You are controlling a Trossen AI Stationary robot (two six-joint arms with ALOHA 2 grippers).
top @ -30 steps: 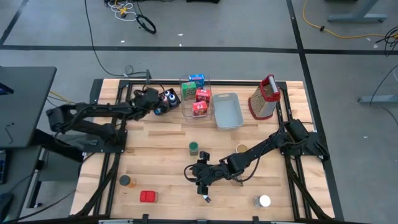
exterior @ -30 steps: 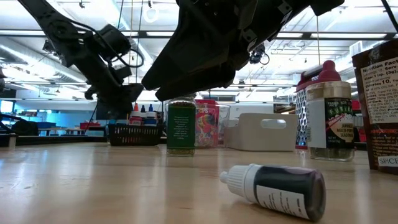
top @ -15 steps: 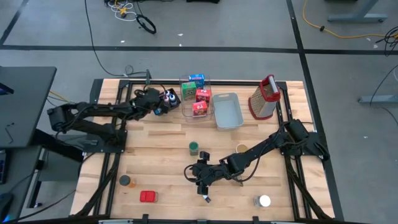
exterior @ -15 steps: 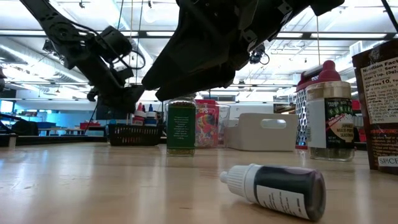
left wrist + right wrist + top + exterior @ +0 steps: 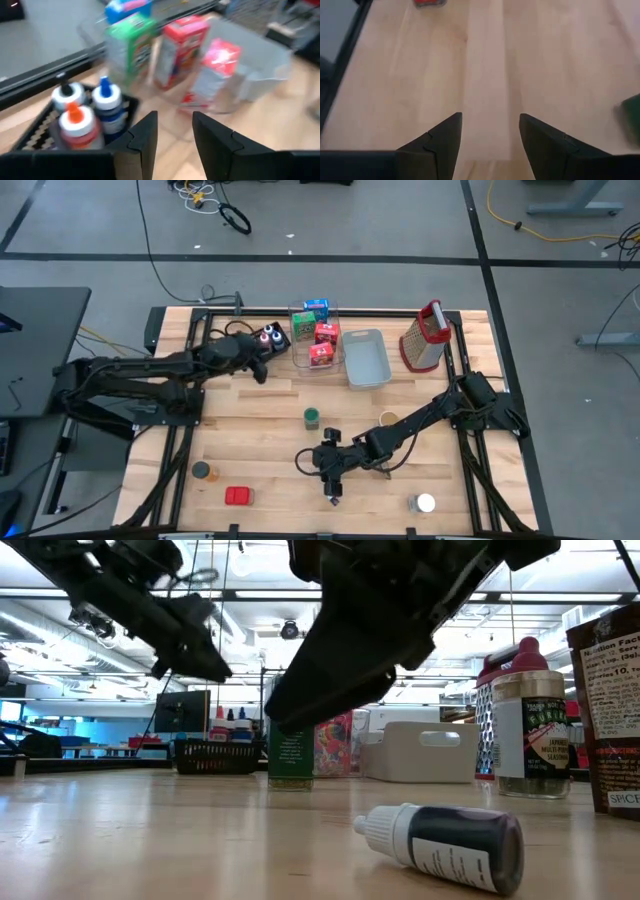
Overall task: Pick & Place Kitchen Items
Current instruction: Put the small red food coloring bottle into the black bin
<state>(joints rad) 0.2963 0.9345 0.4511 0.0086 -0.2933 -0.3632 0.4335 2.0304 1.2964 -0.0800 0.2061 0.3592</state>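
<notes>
My right gripper (image 5: 322, 468) hangs open and empty low over the near middle of the table, just beyond a small dark bottle with a white cap (image 5: 333, 498) that lies on its side (image 5: 450, 845). A green-lidded jar (image 5: 313, 417) stands behind it. My left gripper (image 5: 254, 366) is open and empty, a short way on the near side of a black tray (image 5: 35, 131) that holds three small bottles with white, blue and orange caps (image 5: 105, 100). Red, green and blue boxes stand in the clear bin (image 5: 315, 330).
A grey-blue tray (image 5: 365, 358) and the metal grater (image 5: 423, 338) stand at the far right. A dark jar (image 5: 203, 471) and a red item (image 5: 238, 496) sit near left, a white-topped can (image 5: 425, 503) near right, and a jar (image 5: 388, 418) beside the right arm.
My left gripper has drawn back from the black tray toward the near edge and risen, so the tray's bottles now show uncovered. My right gripper has shifted a little toward the table's right and the near edge, closer to the lying bottle.
</notes>
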